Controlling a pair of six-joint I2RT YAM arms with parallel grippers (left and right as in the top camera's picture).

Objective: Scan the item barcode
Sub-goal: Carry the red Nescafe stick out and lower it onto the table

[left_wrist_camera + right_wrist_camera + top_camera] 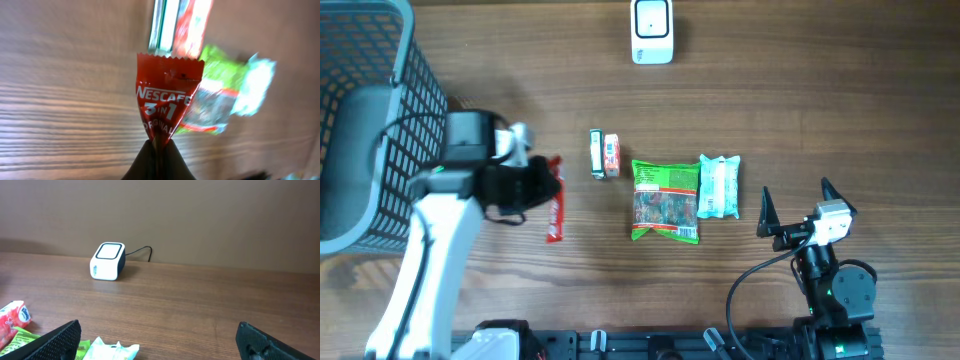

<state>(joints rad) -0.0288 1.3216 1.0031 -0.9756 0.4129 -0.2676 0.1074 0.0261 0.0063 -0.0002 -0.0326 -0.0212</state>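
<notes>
1. The left gripper [159,152] is clamped tight on the middle of the Nescafe 3in1 sachet [167,95]. The sachet points away from the jaws over the table [620,285] and is possibly lifted clear, though blur hides that.
2. By its look the sachet is feather-light, thin, crinkly foil that is floppy and slippery. A pinch across the middle suits it, leaving its 2 ends bare.
3. The right gripper [795,213] stands spread wide, empty.
4. Beyond, a green snack bag [665,200] and a tissue pack [718,187] lie side by side.
5. Farthest of all is the white barcode scanner [652,30].
</notes>
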